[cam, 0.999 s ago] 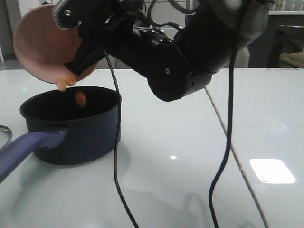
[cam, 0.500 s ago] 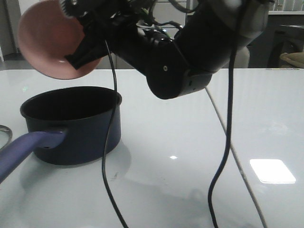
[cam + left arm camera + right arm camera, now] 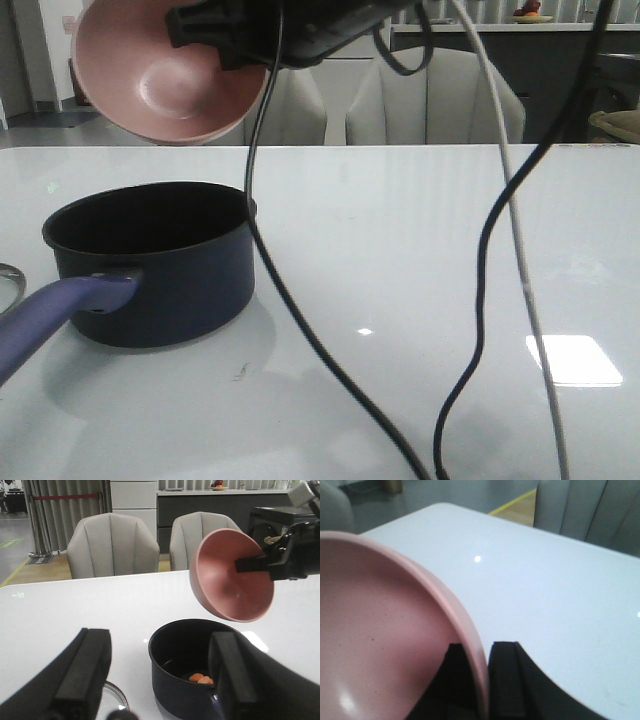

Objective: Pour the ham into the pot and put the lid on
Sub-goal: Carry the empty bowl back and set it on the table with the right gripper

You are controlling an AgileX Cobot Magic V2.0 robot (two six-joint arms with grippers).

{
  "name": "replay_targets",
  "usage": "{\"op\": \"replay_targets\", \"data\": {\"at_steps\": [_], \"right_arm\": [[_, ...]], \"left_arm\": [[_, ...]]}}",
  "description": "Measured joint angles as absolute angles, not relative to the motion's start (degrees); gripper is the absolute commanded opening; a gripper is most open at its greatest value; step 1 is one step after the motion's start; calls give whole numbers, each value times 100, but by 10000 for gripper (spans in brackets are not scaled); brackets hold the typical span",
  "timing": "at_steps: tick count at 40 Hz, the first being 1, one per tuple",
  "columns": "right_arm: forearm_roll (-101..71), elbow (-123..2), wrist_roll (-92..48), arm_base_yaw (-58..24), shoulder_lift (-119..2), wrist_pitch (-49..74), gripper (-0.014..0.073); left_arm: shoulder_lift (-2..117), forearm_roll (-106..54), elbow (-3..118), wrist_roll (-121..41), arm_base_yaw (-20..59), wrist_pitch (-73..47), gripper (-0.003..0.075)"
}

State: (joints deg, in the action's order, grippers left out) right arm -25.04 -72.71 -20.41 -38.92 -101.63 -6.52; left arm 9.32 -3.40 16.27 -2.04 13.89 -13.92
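The right gripper (image 3: 482, 690) is pinching the emptied bowl (image 3: 165, 85) above the pot (image 3: 160, 265); the lid (image 3: 116, 699) is lying just beside the pot, under the open left gripper (image 3: 160, 680).

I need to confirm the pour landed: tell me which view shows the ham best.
Left wrist view: the ham lies visible on the pot floor. The front view sees only the pot's side; the right wrist view shows just the pink bowl.

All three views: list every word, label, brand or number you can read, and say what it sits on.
None can be read in any view.
The pink bowl, held tilted by the right gripper, is plain.
The pot and its handle carry no visible print.
The lid shows only an edge sliver; no lettering can be seen.
The left gripper bears no label.
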Motion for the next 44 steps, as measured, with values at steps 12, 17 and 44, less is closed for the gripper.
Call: {"op": "replay_targets", "data": {"at_steps": [12,17,44], "right_arm": [[-2109,-7271,-2051,-2835,-9623,2079,139],[-1937,-7271,-2051,-2398,-9525,2817,139],[-1649,-6785,-1196,-1107,-10178,3612,140]], "left_arm": [[932,-340,1627,-204,1389,-1392,454],[932,-340,1627,-204,1389,-1392,454],[932,-340,1627,-204,1389,-1392,455]]}}
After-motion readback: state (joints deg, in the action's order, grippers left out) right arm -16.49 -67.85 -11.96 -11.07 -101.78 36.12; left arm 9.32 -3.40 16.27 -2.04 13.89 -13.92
